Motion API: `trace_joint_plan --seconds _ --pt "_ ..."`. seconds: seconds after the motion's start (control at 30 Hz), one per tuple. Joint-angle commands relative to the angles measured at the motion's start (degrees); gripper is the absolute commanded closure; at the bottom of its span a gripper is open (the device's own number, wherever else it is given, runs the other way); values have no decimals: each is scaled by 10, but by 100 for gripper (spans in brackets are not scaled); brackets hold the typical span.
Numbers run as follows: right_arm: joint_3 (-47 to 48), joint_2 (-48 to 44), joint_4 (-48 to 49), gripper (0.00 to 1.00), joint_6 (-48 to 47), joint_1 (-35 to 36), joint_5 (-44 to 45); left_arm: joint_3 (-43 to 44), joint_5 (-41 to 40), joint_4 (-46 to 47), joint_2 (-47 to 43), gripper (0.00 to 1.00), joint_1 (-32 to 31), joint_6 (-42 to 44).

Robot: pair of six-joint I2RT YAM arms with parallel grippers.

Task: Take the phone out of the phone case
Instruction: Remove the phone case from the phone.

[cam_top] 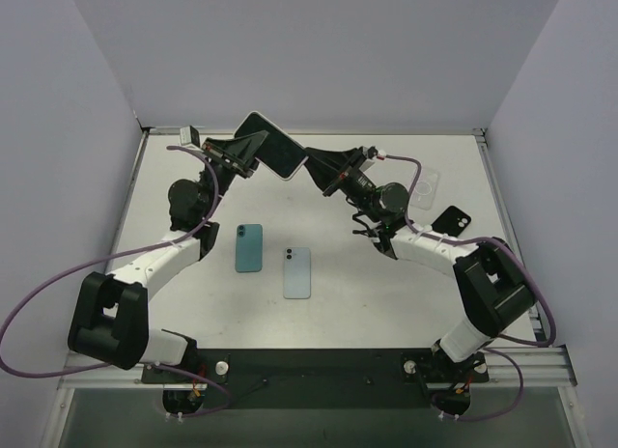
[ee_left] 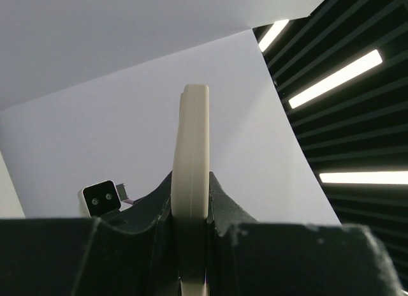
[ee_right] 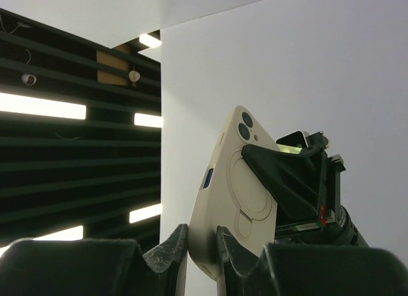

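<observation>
A phone in a cream case point(cam_top: 273, 144) is held up in the air above the far middle of the table, between both grippers. My left gripper point(cam_top: 249, 150) is shut on its left end; in the left wrist view the case point(ee_left: 192, 155) stands edge-on between the fingers. My right gripper point(cam_top: 311, 161) is shut on its right end; in the right wrist view the case back point(ee_right: 234, 194) shows its camera lenses and ring, with the left gripper's fingers point(ee_right: 287, 175) clamped behind it.
A teal phone point(cam_top: 249, 247) and a light blue phone point(cam_top: 296, 272) lie on the table in the middle. A clear case point(cam_top: 426, 188) and a black case point(cam_top: 451, 220) lie at the right. White walls enclose the table.
</observation>
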Motion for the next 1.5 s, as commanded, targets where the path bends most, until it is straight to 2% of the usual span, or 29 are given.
trace_joint_plan --seconds 0.0,0.47,0.83,1.1,1.17,1.2,1.3,1.33,1.43,1.47 --pt "24 39 115 100 135 16 30 72 17 321 -72 100 -38 -76" --pt "98 89 115 100 148 41 47 110 -21 321 -124 100 -61 -80" --pt "127 132 115 100 158 55 51 105 -33 321 -149 100 -65 -77" --pt "102 126 111 100 89 47 17 113 -21 316 -159 100 -67 -77" --pt "91 107 56 100 63 30 -15 104 -15 272 -161 100 -67 -81" --pt "83 97 26 100 23 24 -59 99 -13 257 -168 100 -68 -80" --pt "77 40 -158 100 -79 8 -112 91 -5 202 -178 100 -69 -77" --pt "79 8 -271 100 -164 8 -126 92 -2 179 -179 100 -69 -76" --pt "99 -32 -458 100 -298 9 -122 99 11 139 -180 100 -69 -70" --pt "104 -38 -488 100 -322 8 -120 101 13 136 -179 100 -69 -68"
